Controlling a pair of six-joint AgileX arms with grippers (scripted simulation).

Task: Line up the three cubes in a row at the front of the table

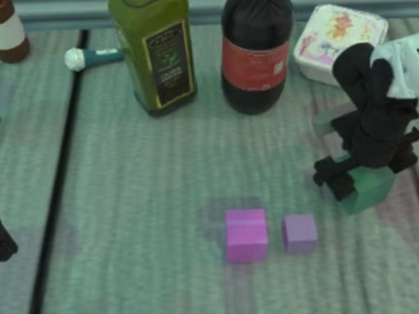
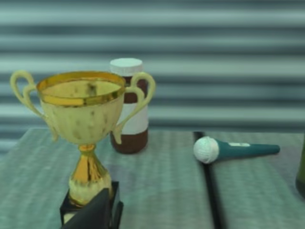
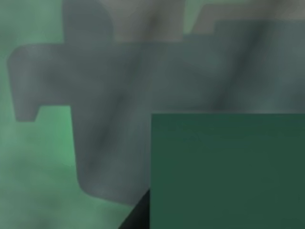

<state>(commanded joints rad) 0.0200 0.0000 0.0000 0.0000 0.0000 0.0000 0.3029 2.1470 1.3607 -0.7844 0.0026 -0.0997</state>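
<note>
The dark green cube (image 1: 370,190) sits between the fingers of my right gripper (image 1: 365,176), which is shut on it at the right side of the table (image 1: 142,201). In the right wrist view the green cube (image 3: 228,171) fills the near corner, with the gripper's shadow on the table behind it. The magenta cube (image 1: 246,235) and the smaller lavender cube (image 1: 299,233) rest side by side near the front middle, a small gap between them, to the left of the green cube. My left arm (image 1: 0,236) is parked at the left edge.
Along the back stand a brown-and-white jar (image 1: 4,30), a teal microphone (image 1: 89,58), an olive-oil bottle (image 1: 154,49), a dark red-labelled bottle (image 1: 255,48) and a white flowered box (image 1: 339,39). A gold trophy (image 2: 86,124) stands close to the left wrist.
</note>
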